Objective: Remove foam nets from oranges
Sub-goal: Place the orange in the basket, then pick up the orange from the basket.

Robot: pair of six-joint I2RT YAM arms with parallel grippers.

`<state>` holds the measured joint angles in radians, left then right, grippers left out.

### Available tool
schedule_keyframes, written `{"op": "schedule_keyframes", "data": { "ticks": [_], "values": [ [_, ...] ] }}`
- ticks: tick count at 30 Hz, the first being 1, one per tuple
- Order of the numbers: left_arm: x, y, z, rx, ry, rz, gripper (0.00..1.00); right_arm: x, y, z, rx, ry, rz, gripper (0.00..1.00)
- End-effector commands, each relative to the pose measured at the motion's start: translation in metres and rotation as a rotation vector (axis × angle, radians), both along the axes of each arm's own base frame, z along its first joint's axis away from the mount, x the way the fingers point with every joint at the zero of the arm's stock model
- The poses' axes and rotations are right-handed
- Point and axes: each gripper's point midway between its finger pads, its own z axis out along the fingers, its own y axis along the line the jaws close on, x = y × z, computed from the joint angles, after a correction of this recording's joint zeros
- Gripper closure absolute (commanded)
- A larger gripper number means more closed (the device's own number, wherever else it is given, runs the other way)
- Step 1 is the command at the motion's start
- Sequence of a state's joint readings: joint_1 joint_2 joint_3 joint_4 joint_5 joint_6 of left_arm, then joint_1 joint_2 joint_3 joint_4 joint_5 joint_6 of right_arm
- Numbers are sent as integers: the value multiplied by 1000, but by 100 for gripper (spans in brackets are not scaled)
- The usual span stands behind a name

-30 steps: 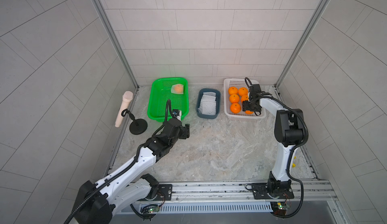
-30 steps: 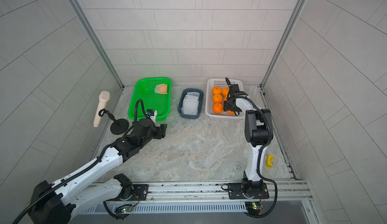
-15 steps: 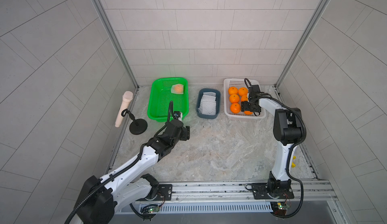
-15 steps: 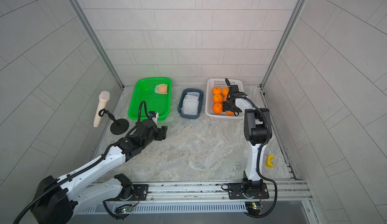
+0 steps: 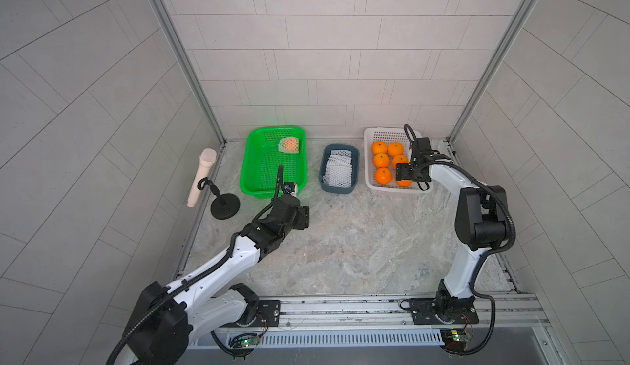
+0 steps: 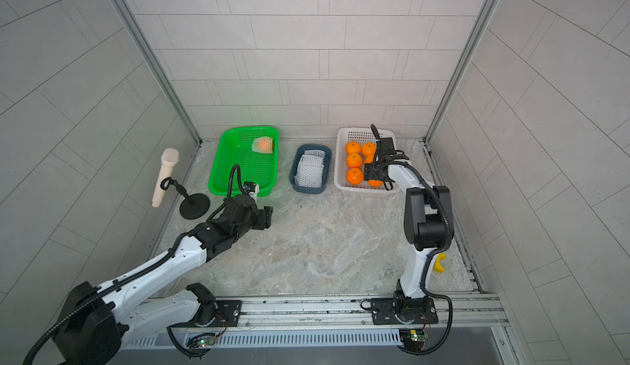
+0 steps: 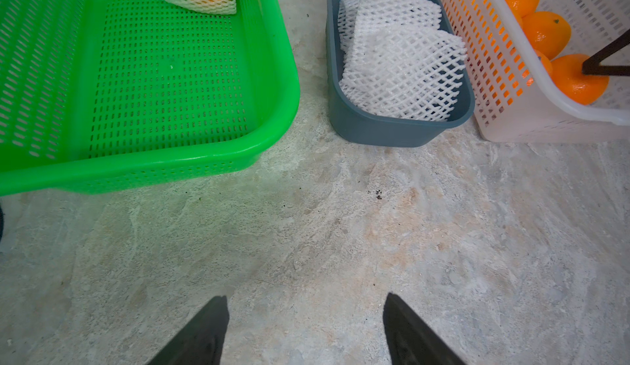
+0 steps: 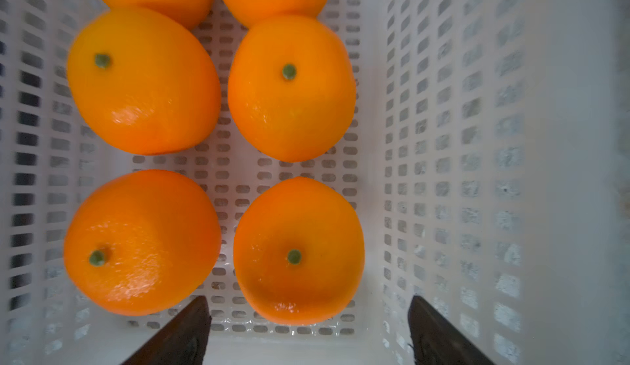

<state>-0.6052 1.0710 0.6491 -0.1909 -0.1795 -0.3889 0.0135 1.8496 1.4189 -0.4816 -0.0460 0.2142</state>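
Observation:
Several bare oranges [image 5: 381, 159] lie in the white basket [image 5: 367, 175] at the back right. My right gripper [image 8: 308, 300] hangs open just above the front one [image 8: 298, 250], which rests on the basket floor, touching neither finger. One orange still in its foam net [image 5: 289, 145] sits in the far corner of the green basket [image 5: 266, 175]. Empty foam nets [image 7: 399, 59] are piled in the blue-grey bin [image 7: 375, 128]. My left gripper [image 7: 305, 300] is open and empty over the bare table, near the green basket's front corner.
A beige microphone [image 5: 201, 179] leans on a black round stand [image 5: 225, 206] at the left wall. A small yellow piece [image 6: 439, 263] lies by the right arm's side. Tiled walls close in the table on three sides.
My right gripper's jaws have opened wide above the front orange in the white basket. The left arm has shifted a little to the right.

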Motion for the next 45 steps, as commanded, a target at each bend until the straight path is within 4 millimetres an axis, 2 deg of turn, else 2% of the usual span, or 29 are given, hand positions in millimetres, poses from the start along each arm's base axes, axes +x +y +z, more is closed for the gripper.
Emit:
{"op": "schedule_keyframes", "data": {
  "ticks": [1,6,11,17,19,22,27,32,38,45],
  "values": [
    [5,1,11,-8,-4,26,23,-4,-5,28,-7,-84,-20,8],
    [11,6,16,21,26,50,23,-22,10,61,11,-173,13,7],
    [30,19,28,41,60,103,23,-49,45,91,-4,-245,122,5],
    [64,37,45,40,83,168,21,-90,94,107,0,-296,280,5],
    [77,46,47,44,91,204,20,-106,104,110,-22,-298,329,6],
    [97,56,50,48,91,236,19,-127,106,111,-32,-311,344,6],
    [137,67,45,29,111,268,15,-156,107,105,10,-322,366,6],
    [188,69,36,-7,111,233,14,-176,100,98,26,-327,356,6],
    [245,74,22,-97,139,157,14,-181,99,93,40,-342,348,6],
    [293,80,11,-92,121,97,14,-178,101,85,29,-307,347,6]
  ]
}}
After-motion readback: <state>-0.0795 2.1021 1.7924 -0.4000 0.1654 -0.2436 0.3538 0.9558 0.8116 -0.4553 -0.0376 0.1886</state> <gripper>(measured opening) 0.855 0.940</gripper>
